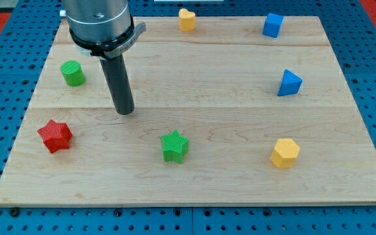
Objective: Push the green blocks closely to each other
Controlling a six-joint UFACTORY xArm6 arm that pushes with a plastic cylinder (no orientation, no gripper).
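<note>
A green cylinder (73,73) stands near the board's left edge, in the upper part. A green star (174,145) lies low in the middle of the board. The two are far apart. My tip (125,111) rests on the board between them, to the right of and below the cylinder, and up and to the left of the star. It touches neither block.
A red star (55,136) lies at the lower left. A yellow heart (187,19) sits at the top middle, a blue cube (273,25) at the top right, a blue triangular block (289,83) at the right, and a yellow hexagon (284,153) at the lower right. The wooden board (240,196) lies on a blue pegboard.
</note>
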